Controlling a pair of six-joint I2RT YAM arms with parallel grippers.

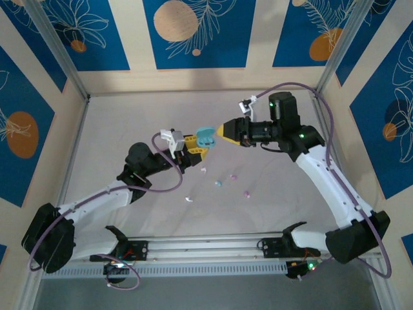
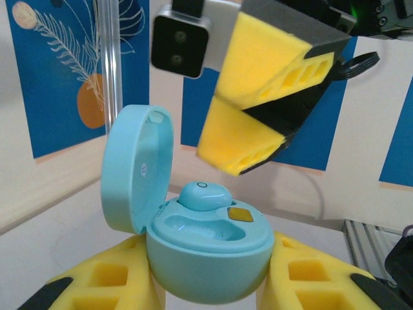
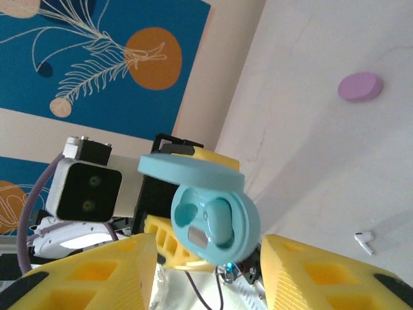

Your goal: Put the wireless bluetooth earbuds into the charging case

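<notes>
My left gripper (image 1: 199, 146) (image 2: 210, 287) is shut on the light teal charging case (image 1: 205, 136) (image 2: 206, 258), held off the table with its lid (image 2: 132, 168) swung open. One teal earbud (image 2: 203, 195) (image 3: 219, 219) sits in the far slot. The slot beside it (image 2: 200, 227) is empty. My right gripper (image 1: 222, 131) (image 3: 210, 271) hovers just in front of the case mouth, its yellow fingers (image 2: 264, 64) open with nothing between them. Loose earbuds lie on the table: a teal one (image 1: 218, 183), pink ones (image 1: 233, 175) (image 1: 246, 192) and white ones (image 1: 204, 170) (image 1: 188, 199).
A pink oval object (image 3: 360, 86) and a white stemmed earbud (image 3: 365, 241) lie on the pale tabletop (image 1: 129, 123). Blue patterned walls and metal posts (image 1: 58, 51) enclose the workspace. The arms' mounting rail (image 1: 206, 248) runs along the near edge.
</notes>
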